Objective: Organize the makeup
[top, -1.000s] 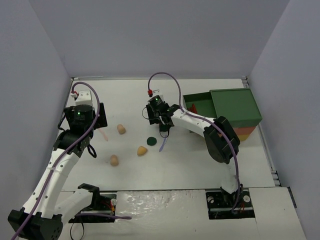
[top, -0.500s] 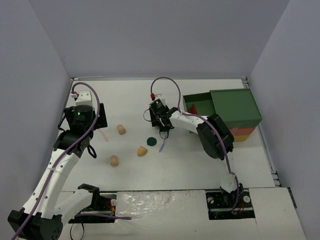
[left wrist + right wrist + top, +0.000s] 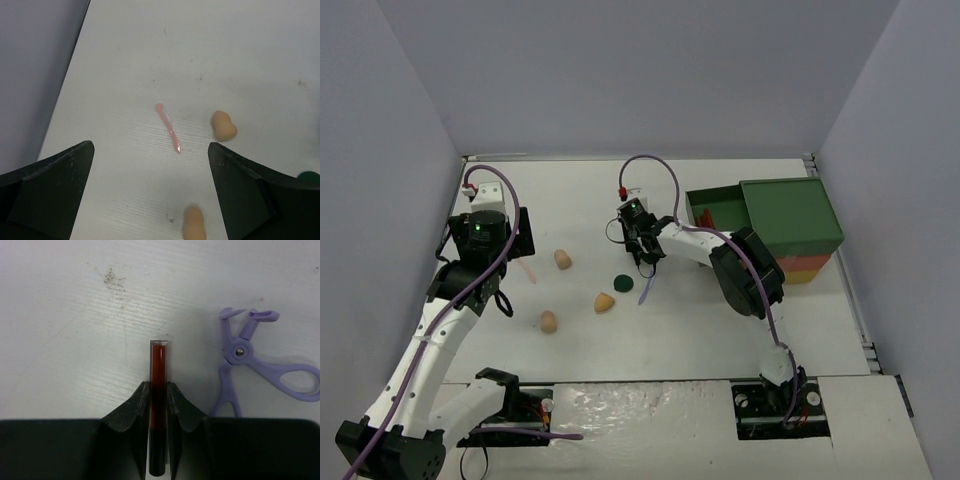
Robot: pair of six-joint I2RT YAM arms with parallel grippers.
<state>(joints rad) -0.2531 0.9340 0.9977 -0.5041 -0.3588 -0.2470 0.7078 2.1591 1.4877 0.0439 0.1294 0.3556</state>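
Note:
In the right wrist view my right gripper (image 3: 158,390) is shut on a thin dark red stick (image 3: 159,365) that lies on the white table. A lilac scissor-shaped tool (image 3: 250,357) lies just right of it. From above, the right gripper (image 3: 642,255) sits mid-table, with a dark green disc (image 3: 623,283) and a thin lilac tool (image 3: 646,289) just in front. Three tan sponges (image 3: 562,259) (image 3: 604,301) (image 3: 548,321) lie to its left. My left gripper (image 3: 151,155) hangs open above a pink stick (image 3: 168,128), to the left of the sponges (image 3: 223,125) (image 3: 193,223).
The big green-topped box (image 3: 792,212) with layered colours stands at the right, one green drawer (image 3: 715,210) pulled out toward the right arm. Grey walls close in the table on the left, back and right.
The right gripper's jaws have closed onto the dark red stick, and the right arm has shifted a little. The left arm has not moved.

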